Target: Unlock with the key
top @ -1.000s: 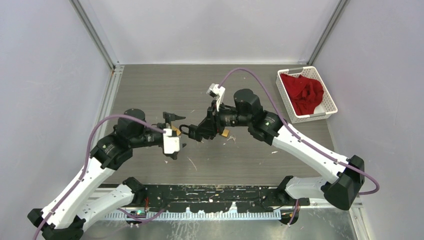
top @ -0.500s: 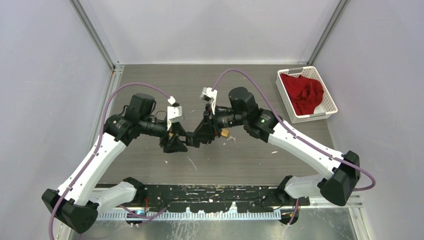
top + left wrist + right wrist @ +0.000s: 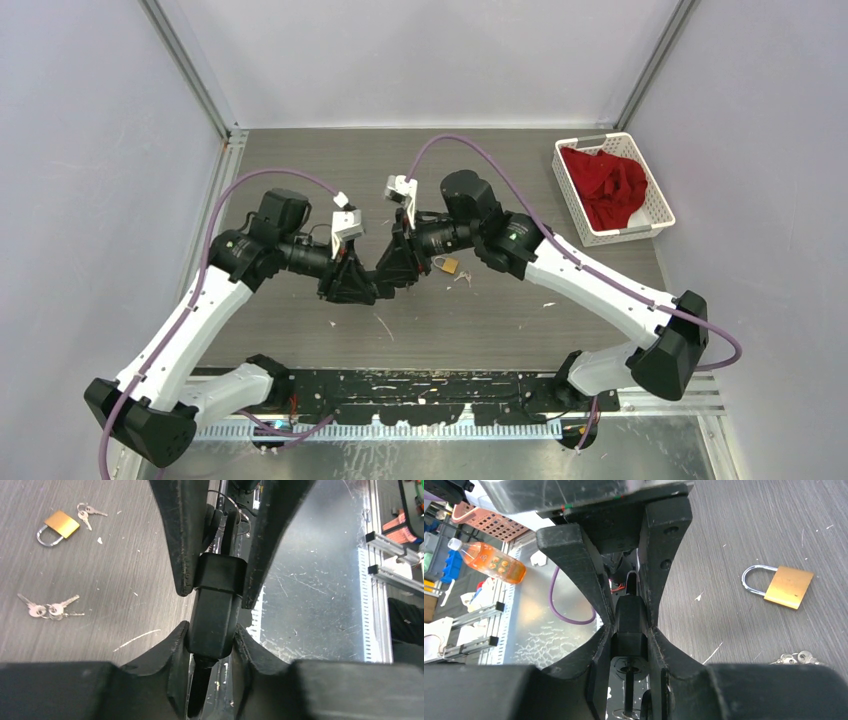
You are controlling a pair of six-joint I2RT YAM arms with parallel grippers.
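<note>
A black padlock (image 3: 215,605) hangs above the table between both grippers. My left gripper (image 3: 212,642) has its fingers pressed against the sides of one end. The right gripper (image 3: 629,640) is shut on the other end. In the right wrist view the lock's round keyhole face (image 3: 629,666) shows a dark key (image 3: 629,690) in it, with a wire ring below. In the top view the two grippers (image 3: 358,285) (image 3: 393,265) meet nose to nose and hide the lock. A brass padlock (image 3: 447,265) (image 3: 780,585) lies shut on the table beside them.
Loose silver key bunches (image 3: 47,610) (image 3: 86,512) lie on the wood near the brass padlock (image 3: 57,526). A white basket (image 3: 625,232) with red cloth stands at the back right. The metal rail (image 3: 450,385) runs along the near edge.
My left arm swung in toward the right gripper and its jaws closed from wide open onto the black padlock. The right arm shifted slightly left, still gripping.
</note>
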